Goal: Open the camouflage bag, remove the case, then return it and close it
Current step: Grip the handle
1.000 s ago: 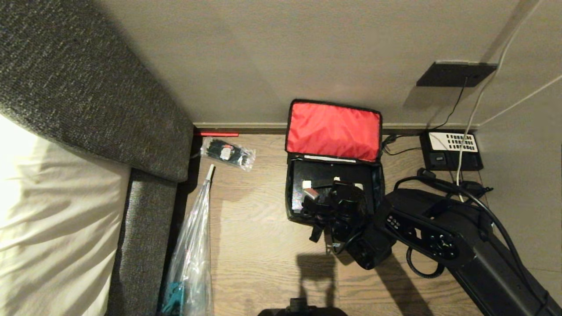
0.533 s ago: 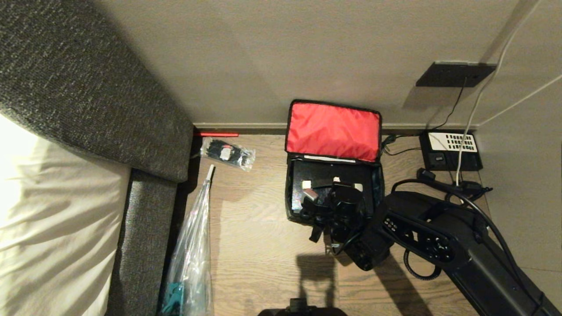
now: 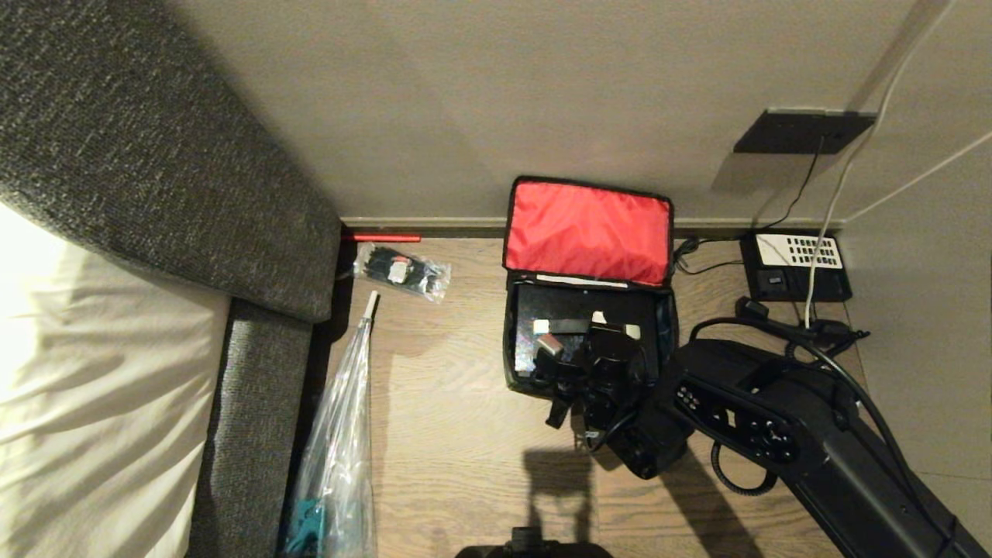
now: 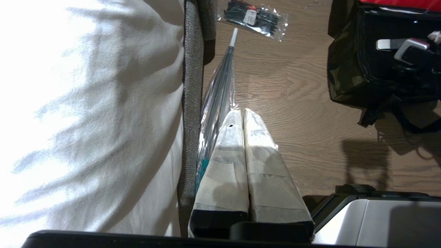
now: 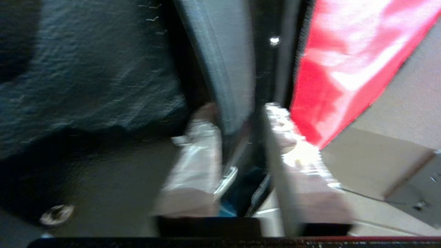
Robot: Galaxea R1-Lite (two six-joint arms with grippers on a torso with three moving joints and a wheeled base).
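The camouflage bag [image 3: 518, 364] sits on the wood floor against the wall, its lid [image 3: 589, 231] flipped up and showing red lining. The flat black case [image 3: 570, 308] lies inside the bag. My right gripper [image 3: 612, 325] reaches down into the bag's opening over the case. Seen from the right wrist, the taped fingers [image 5: 196, 151] stand apart, a grey edge strip [image 5: 224, 69] runs between them, and the red lid [image 5: 344, 55] lies just beyond. My left gripper [image 4: 243, 113] is parked low over the floor beside the bed, fingers pressed together and empty.
A clear packet of black items [image 3: 403, 270] and a long clear plastic bag [image 3: 337, 434] lie left of the bag, beside the grey bed frame [image 3: 256, 372]. A black telephone [image 3: 798, 263] and cables [image 3: 814, 325] sit at the right by the wall.
The right gripper's fingers have parted from a nearly closed stance. The arm has shifted only slightly over the bag. Bag and case have stayed put.
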